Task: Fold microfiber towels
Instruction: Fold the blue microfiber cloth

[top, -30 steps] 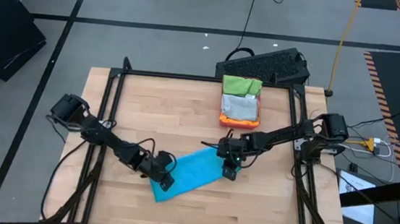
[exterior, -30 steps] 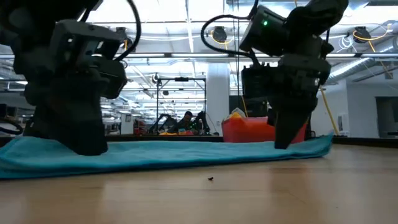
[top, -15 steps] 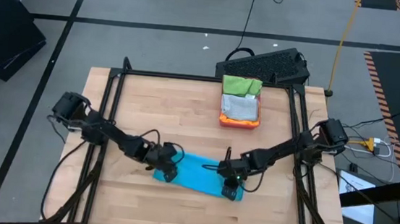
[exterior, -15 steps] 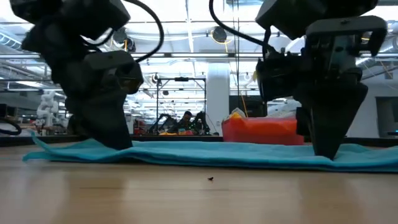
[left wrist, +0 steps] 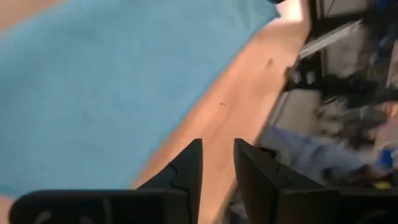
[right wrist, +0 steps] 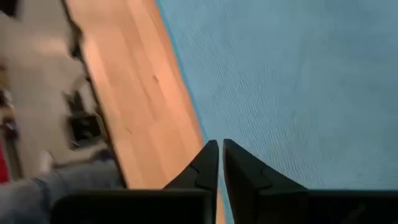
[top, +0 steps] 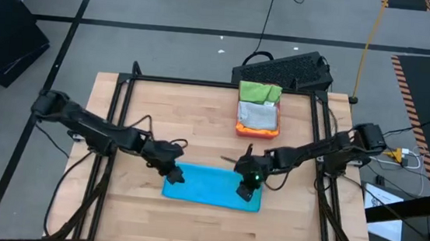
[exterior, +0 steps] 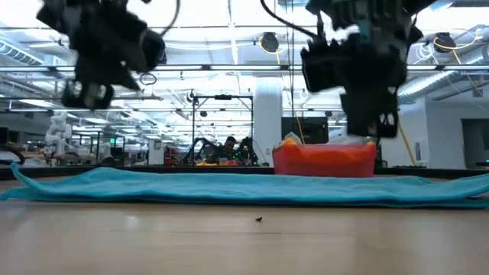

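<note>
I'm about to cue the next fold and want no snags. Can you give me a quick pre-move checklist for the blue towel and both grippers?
1. Bright blue microfiber towel lies flat on the wooden table: ok.
2. Left gripper holds nothing, narrow gap between its fingers: ok.
3. Right gripper empty, fingers nearly together: ok.
4. Both grippers lifted off the towel in the low view: ok.
5. Pink-red plastic tray of folded cloths stands apart from the towel: ok.
6. Towel edges aligned squarely: cannot tell.

Pink-red plastic tray (top: 239, 127) at the table's (top: 200, 111) far edge, black case (top: 286, 68) on the floor beyond
</note>
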